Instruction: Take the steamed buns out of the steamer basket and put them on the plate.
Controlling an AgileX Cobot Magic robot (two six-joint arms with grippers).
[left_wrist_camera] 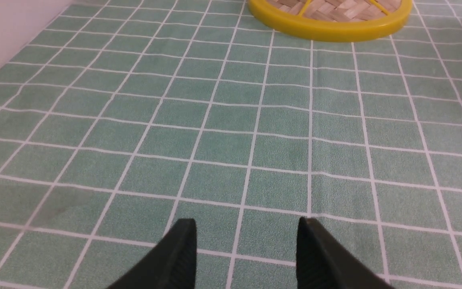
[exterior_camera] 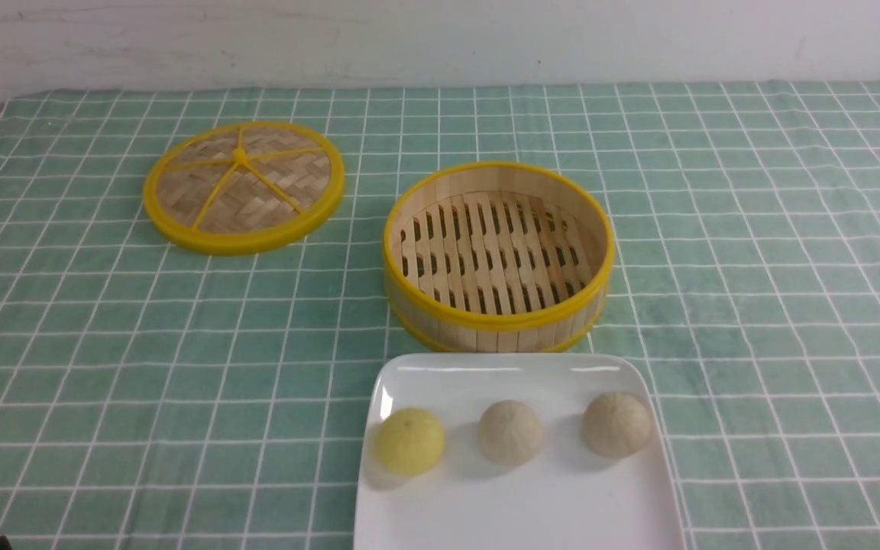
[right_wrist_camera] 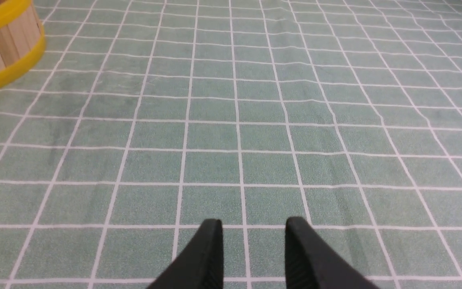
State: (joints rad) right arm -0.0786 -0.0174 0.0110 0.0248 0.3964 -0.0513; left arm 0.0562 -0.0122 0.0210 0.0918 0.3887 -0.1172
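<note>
Open cloth on both flanks; the middle is where things stand.

My left claw [left_wrist_camera: 247, 241] hangs spread over bare cloth [exterior_camera: 104, 367], with the flat lid [exterior_camera: 244, 187] lying far ahead, low enough to pass over. My right claw [right_wrist_camera: 254, 241], also spread, has bare cloth ahead and out to the right; only the basket [exterior_camera: 497, 256] with its upright wall stands off to its far left. Near centre, the plate [exterior_camera: 516, 512] sits just in front of the basket, and three buns [exterior_camera: 511, 432] in a row fill its far half, with narrow gaps between them.
</note>
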